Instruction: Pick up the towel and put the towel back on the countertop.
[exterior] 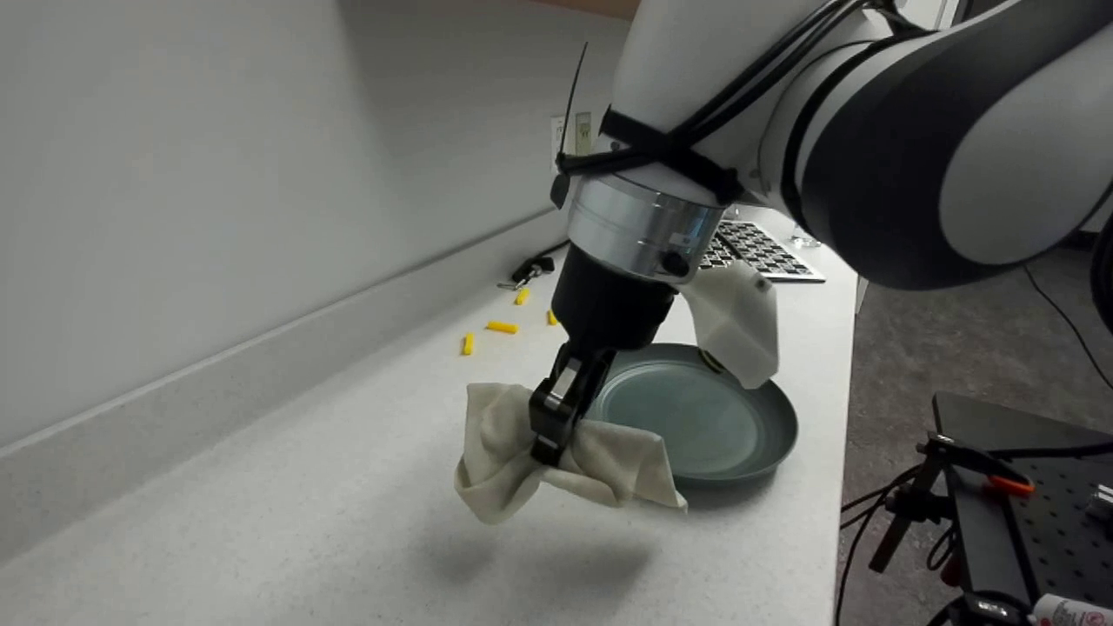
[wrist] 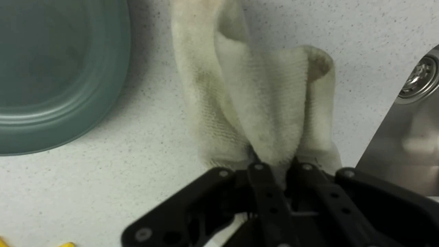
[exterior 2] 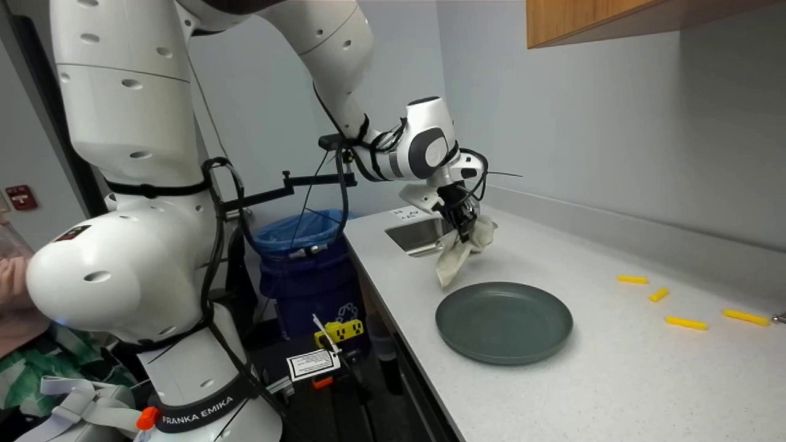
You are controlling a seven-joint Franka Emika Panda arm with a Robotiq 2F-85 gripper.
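Observation:
The towel (exterior: 500, 448) is off-white, crumpled and lightly stained. It also shows in an exterior view (exterior 2: 455, 258) and in the wrist view (wrist: 253, 99). My gripper (exterior: 549, 448) is shut on the towel's middle, and folds hang down on both sides of the fingers. In the wrist view the gripper (wrist: 278, 166) has cloth bunched between its fingertips. The towel hangs above the white speckled countertop (exterior: 304, 530), with its shadow apart below it. The fingertips are partly hidden by the cloth.
A dark green plate (exterior 2: 503, 325) lies on the countertop beside the towel. A steel sink (wrist: 394, 157) is on the towel's other side. Several yellow pieces (exterior: 503, 327) and keys (exterior: 532, 268) lie near the back wall. A wooden cabinet (exterior 2: 589, 21) hangs above.

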